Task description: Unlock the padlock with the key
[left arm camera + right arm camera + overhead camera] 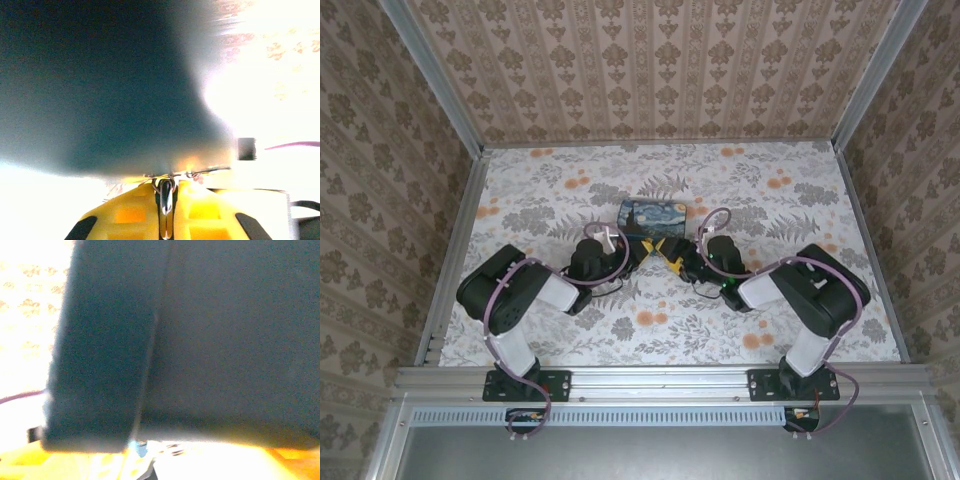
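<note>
At the middle of the flower-patterned table (560, 330), both arms reach in toward the near side of the starry-night box (653, 216). Their yellow tips almost meet just in front of it.

In its wrist view, the left gripper (645, 250) has its two yellow fingers (125, 215) pressed together on a slim silvery metal piece (166, 196). That piece stands upright in the seam between them (key blade or shackle, too blurred to say), with small metal rings (172, 176) at its top.

For the right gripper (673, 254), the jaws are wide apart, and the box's dark side sits blurred right before its camera.

The padlock (141, 447) appears as a small teal-blue speck under the box's lower edge in the right wrist view. It lies just beside bright ring links, between the two grippers.
</note>
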### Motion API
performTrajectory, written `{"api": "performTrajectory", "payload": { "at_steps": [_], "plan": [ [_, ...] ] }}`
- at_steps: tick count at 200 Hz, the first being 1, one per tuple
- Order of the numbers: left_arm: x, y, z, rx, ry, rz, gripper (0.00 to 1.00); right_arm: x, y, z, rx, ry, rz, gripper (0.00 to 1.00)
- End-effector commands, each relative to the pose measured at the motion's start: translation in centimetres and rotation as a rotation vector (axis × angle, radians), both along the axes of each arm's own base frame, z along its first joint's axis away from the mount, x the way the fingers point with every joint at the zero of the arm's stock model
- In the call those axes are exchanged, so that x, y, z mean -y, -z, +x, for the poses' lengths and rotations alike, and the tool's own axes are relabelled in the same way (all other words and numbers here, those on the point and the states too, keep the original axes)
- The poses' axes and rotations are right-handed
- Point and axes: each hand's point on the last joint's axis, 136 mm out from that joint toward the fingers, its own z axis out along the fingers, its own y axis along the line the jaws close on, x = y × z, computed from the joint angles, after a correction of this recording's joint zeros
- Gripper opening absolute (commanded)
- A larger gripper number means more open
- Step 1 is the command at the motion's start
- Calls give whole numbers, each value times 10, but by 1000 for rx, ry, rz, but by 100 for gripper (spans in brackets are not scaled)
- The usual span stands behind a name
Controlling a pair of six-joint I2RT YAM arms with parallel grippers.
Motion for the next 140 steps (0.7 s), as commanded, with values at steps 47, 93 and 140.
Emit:
{"api": "performTrajectory", "payload": {
  "at_steps": [47, 93, 140],
  "plan": [
    [2, 22, -20, -37, 125, 92, 0, 23, -26, -32, 164, -96, -155, 72],
    [-1, 21, -22, -35, 139, 143, 0, 44, -23, -53, 226, -146, -418, 66],
    [1, 23, -24, -55, 152, 173, 0, 45, -11, -66, 284, -195, -621, 55]
  ]
}}
